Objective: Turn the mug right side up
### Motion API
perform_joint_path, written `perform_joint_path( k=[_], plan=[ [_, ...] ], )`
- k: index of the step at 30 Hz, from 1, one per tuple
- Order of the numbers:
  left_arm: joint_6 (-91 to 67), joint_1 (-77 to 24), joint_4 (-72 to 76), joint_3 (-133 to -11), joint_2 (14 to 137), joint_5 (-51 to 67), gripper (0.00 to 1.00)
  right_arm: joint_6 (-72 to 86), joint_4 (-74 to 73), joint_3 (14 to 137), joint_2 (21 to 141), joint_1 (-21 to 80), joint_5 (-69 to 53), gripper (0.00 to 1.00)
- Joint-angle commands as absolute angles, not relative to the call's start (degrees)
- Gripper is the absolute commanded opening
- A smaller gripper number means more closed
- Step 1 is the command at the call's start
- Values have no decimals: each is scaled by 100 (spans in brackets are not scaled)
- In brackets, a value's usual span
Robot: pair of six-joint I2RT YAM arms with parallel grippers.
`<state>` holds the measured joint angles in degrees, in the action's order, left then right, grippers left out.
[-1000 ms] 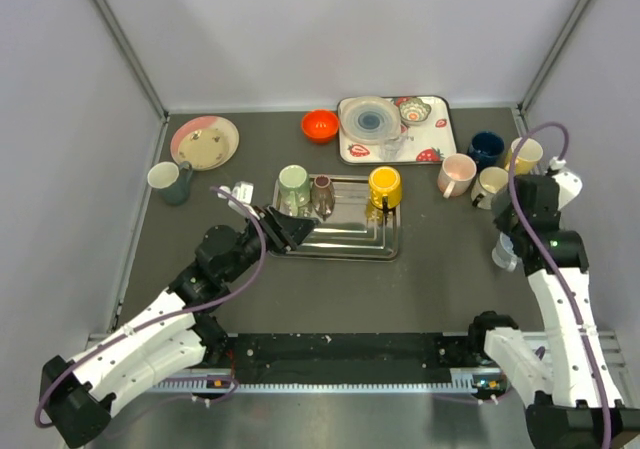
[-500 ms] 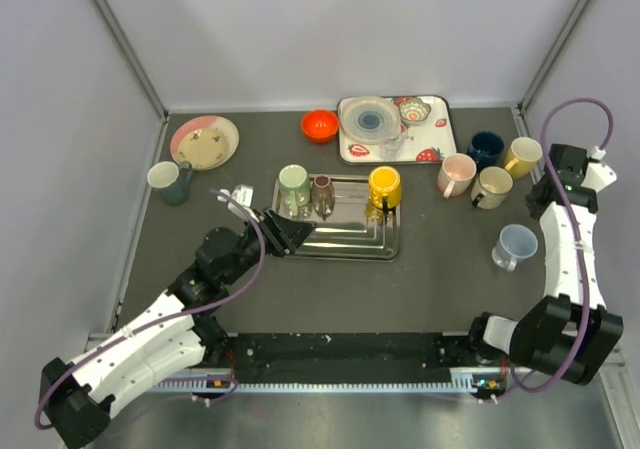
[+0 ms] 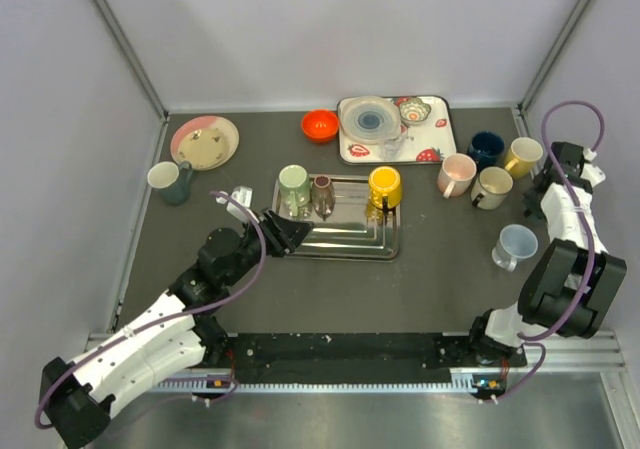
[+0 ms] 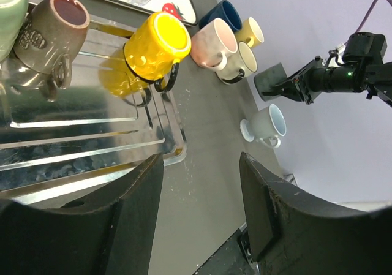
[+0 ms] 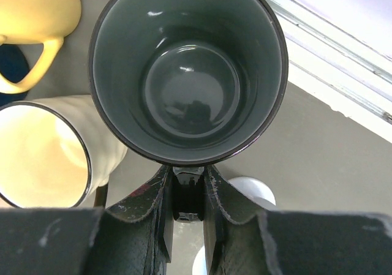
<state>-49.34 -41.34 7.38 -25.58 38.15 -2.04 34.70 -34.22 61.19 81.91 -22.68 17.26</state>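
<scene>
My right gripper (image 5: 188,177) is shut on the handle of a dark grey mug (image 5: 187,73). The mug's open mouth faces the wrist camera and its inside is empty. In the left wrist view the same mug (image 4: 268,82) hangs upright above the table at the far right, beside the group of mugs. In the top view the right gripper (image 3: 547,191) is at the right wall and the arm mostly hides the mug. My left gripper (image 4: 199,165) is open and empty over the near left corner of the metal tray (image 3: 345,241).
A green mug (image 3: 293,184), a brown mug (image 3: 322,191) and a yellow mug (image 3: 385,184) stand on the tray. Pink (image 3: 456,174), cream (image 3: 491,184), gold (image 3: 523,154), blue (image 3: 486,147) and light blue (image 3: 515,244) mugs crowd the right side.
My right arm has swung from over the light blue mug back to the far right wall, carrying the dark mug. The left arm has not moved.
</scene>
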Motion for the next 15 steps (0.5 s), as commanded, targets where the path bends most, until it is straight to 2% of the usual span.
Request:
perform_joint_path(
  k=[1, 15],
  plan=[
    [-4878, -4122, 800, -2531, 3867, -308, 57, 3349, -2575, 6311, 8322, -2294, 1705, 0],
    [-5054, -4122, 844, -2523, 4210, -220, 57, 3006, -2329, 6065, 8762, -2197, 1687, 0]
  ],
)
